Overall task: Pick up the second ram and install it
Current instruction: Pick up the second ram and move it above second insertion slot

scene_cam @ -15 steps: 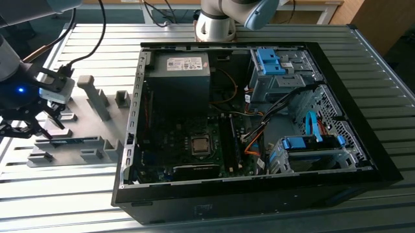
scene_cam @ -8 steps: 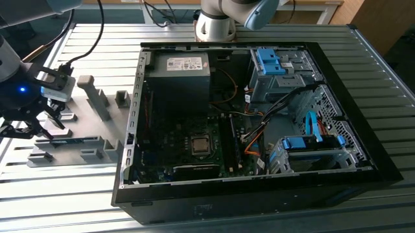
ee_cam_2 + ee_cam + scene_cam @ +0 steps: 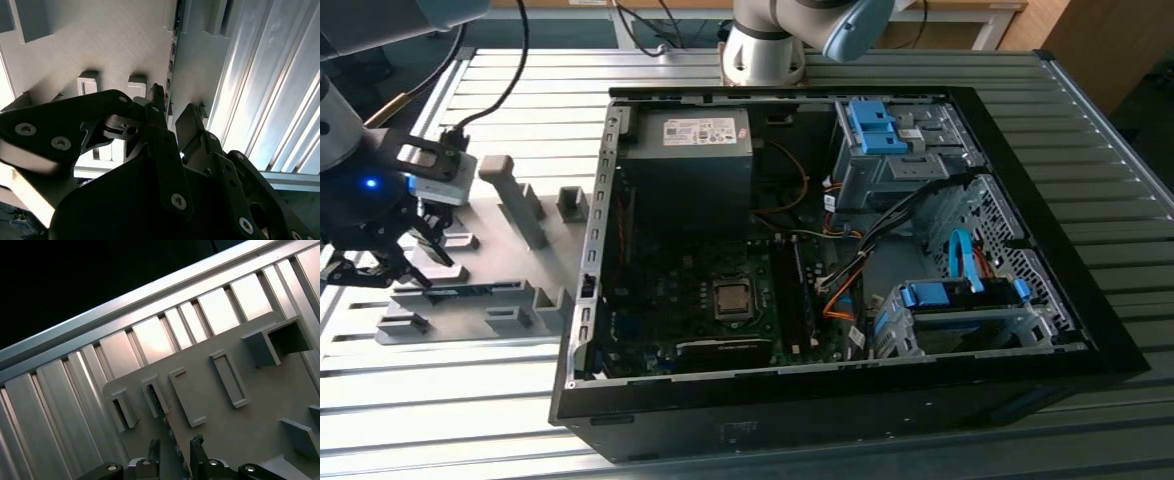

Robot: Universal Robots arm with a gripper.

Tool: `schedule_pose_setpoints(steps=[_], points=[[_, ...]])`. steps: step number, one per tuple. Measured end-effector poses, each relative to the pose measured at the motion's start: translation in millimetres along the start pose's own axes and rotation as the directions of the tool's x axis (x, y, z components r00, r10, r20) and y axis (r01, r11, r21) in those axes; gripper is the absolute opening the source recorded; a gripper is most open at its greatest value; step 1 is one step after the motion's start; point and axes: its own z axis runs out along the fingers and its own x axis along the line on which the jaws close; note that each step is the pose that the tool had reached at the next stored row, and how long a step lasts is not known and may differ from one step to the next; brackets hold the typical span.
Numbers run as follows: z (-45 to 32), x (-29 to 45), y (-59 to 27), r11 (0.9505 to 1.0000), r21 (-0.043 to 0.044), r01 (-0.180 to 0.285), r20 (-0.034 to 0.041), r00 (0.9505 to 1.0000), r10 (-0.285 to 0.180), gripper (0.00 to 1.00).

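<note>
hand [image 3: 175, 442] hangs over the grey fixture [image 3: 260, 405] on the bench [image 3: 60, 390], fingers apart. the second ram [image 3: 156, 401] stands on edge in its slot just beneath, long axis running through the finger gap, not yet clamped.

Robotics lab bench — slatted aluminium table [image 3: 454, 400], arm base [image 3: 765, 55] standing on it, open PC case [image 3: 854, 420] beside a grey fixture plate [image 3: 500, 265].

Claw [image 3: 380, 272] low over grey fixture tray [image 3: 491, 232], open computer case [image 3: 854, 402] beside it, slatted metal table [image 3: 447, 420] beneath
</note>
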Motion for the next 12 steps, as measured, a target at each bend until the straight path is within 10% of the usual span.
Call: schedule_pose_setpoints(steps=[12], points=[[8.2,1.3,2.5,0.9933,0.0031,0.116,-0.0007,0.9933,-0.116,0.37]])
